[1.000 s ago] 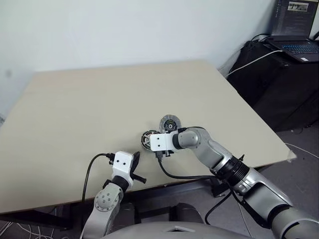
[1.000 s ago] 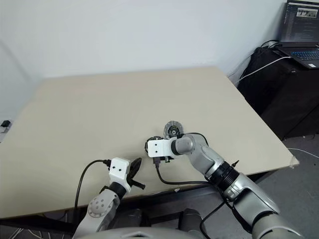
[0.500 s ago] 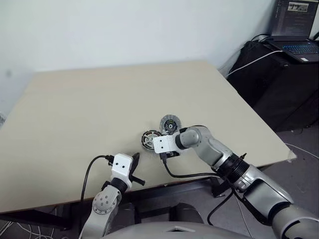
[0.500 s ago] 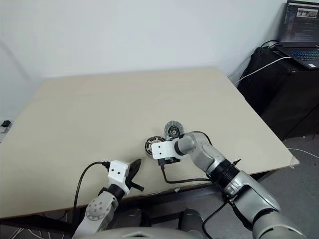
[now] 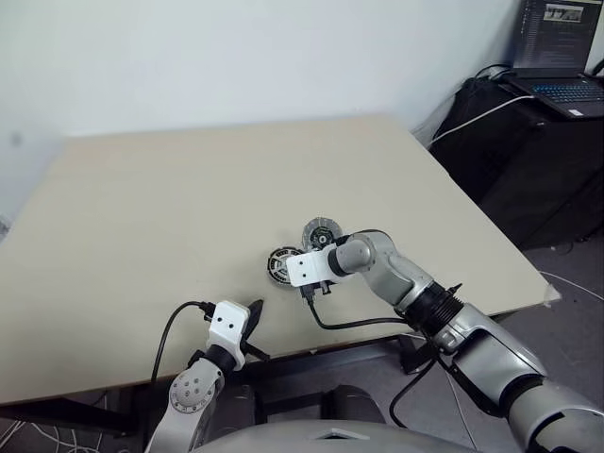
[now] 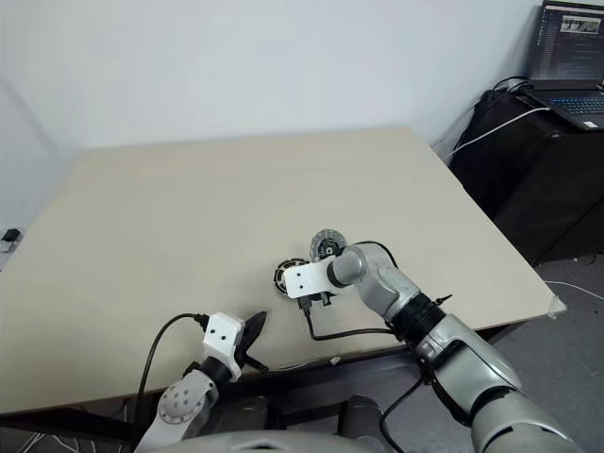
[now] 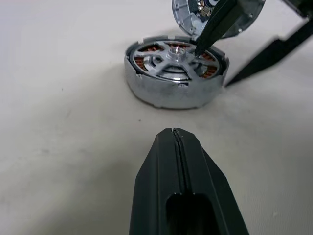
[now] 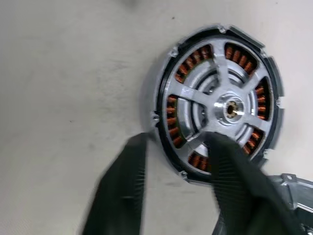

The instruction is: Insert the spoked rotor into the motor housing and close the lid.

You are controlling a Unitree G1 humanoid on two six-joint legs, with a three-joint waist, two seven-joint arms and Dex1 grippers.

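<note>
The left gripper (image 7: pixel 177 134) rises from the bottom centre of the frame, its two black fingers pressed together along a thin seam, tips hovering over the bare beige table (image 7: pixel 58 73), short of the assembly.

At upper centre sits the motor housing (image 7: pixel 171 93), a round silver-walled part resting flat on the table. The spoked rotor (image 7: pixel 172 56) is seated inside it; copper-brown windings are visible between the silver spokes.

At the top edge, upper right, the lid (image 7: pixel 188 14) stands tilted just behind the housing.

The right gripper (image 7: pixel 215 61) enters from the upper right. One black fingertip (image 7: pixel 201 45) rests on the rotor face near the hub; the other comes down outside the housing wall, jaws apart.
</note>
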